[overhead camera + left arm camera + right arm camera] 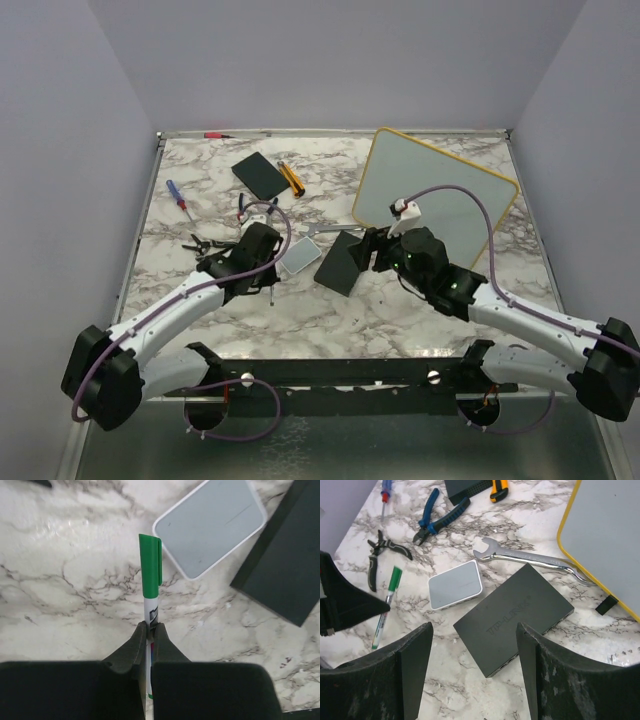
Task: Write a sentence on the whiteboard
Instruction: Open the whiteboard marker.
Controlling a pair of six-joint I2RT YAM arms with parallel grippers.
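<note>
The whiteboard (440,195), white with a thin yellow rim, lies at the back right of the marble table; its near corner also shows in the right wrist view (610,525). No sentence shows on the board's surface. My left gripper (150,626) is shut on a green-capped marker (150,575), gripping its white barrel, with the cap pointing away from the wrist. The same marker (387,602) shows low over the marble left of centre. My right gripper (475,630) stands open above a black box (515,615), with nothing between its fingers.
A small pale pad (210,525) lies between the marker and the black box (340,265). A wrench (520,557), blue pliers (437,517), black cutters (382,550), a screwdriver (180,195), a black slab (258,172) and a yellow tool (291,177) lie further back.
</note>
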